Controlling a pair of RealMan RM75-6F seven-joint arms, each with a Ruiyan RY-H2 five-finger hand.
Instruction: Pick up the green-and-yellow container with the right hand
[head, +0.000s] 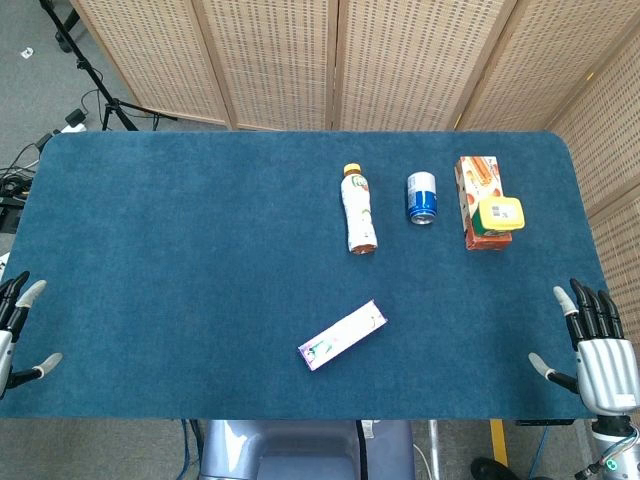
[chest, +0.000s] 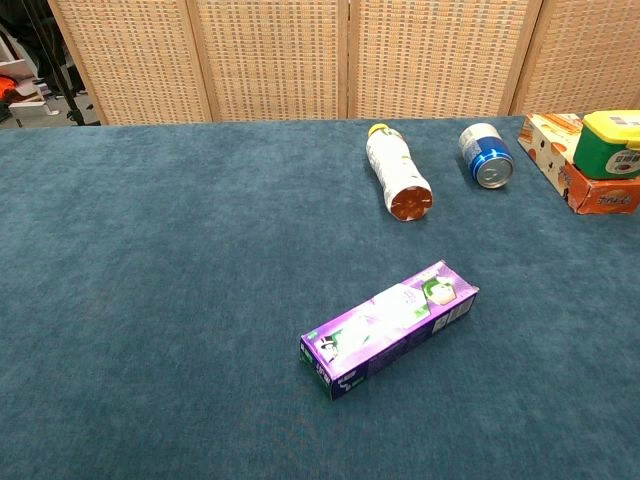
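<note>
The green-and-yellow container (head: 499, 213) (chest: 607, 145) stands on the near end of an orange box (head: 478, 199) (chest: 570, 169) at the right of the table. My right hand (head: 596, 347) rests at the table's front right corner, fingers spread and holding nothing, well short of the container. My left hand (head: 14, 325) sits at the front left edge, also spread and empty. Neither hand appears in the chest view.
A white bottle with a yellow cap (head: 358, 209) (chest: 397, 182) lies on its side mid-table. A blue can (head: 422, 197) (chest: 486, 156) lies beside it. A purple carton (head: 343, 335) (chest: 390, 328) lies nearer the front. Wicker screens (head: 340, 60) stand behind the blue table (head: 180, 250).
</note>
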